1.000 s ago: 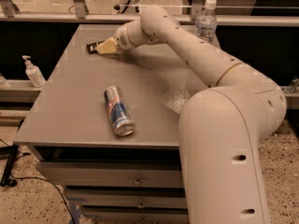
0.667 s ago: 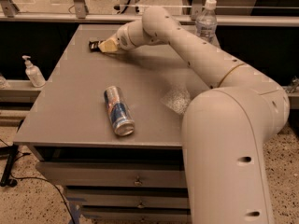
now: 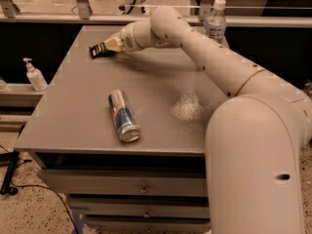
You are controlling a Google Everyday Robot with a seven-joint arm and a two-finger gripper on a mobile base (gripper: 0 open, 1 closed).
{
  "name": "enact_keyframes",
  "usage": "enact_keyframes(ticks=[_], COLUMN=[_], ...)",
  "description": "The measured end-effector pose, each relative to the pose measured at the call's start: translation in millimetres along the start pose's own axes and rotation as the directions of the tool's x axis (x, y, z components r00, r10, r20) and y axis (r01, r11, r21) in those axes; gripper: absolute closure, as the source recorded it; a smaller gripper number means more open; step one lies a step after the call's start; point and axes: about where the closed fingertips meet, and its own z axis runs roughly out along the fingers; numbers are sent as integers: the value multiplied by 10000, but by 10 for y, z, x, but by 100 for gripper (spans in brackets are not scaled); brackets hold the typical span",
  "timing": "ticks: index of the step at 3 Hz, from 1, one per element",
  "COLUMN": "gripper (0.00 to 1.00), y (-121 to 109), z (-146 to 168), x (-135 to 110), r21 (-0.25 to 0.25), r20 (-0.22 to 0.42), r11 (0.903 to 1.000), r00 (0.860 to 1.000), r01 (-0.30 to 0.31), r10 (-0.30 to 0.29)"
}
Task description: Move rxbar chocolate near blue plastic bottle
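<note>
The rxbar chocolate point(image 3: 98, 50), a small black bar with white lettering, is at the far left of the grey table point(image 3: 78, 111). My gripper point(image 3: 108, 47) reaches across from the right, its yellowish fingertips closed on the bar's right end. I cannot tell whether the bar is lifted or resting on the table. The blue plastic bottle point(image 3: 215, 20), clear with a white cap, stands upright at the table's far right edge, partly behind my arm and well away from the bar.
A blue-and-silver drink can point(image 3: 124, 116) lies on its side near the table's front middle. A white pump dispenser point(image 3: 34, 75) stands on a lower ledge to the left. Drawers sit under the table. My arm's large body fills the right foreground.
The gripper and the bar stay in nearly the same place at the far left. The arm's lower body has shifted slightly.
</note>
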Motion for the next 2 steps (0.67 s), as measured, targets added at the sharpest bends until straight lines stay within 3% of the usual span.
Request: enact_keyframes(ticks=[2], gripper=[100], y=[183], z=[-283], x=[-69], r21=[-314], r20=[495], r11=[9993], r00=[9986], r01=[181], r10=[-165])
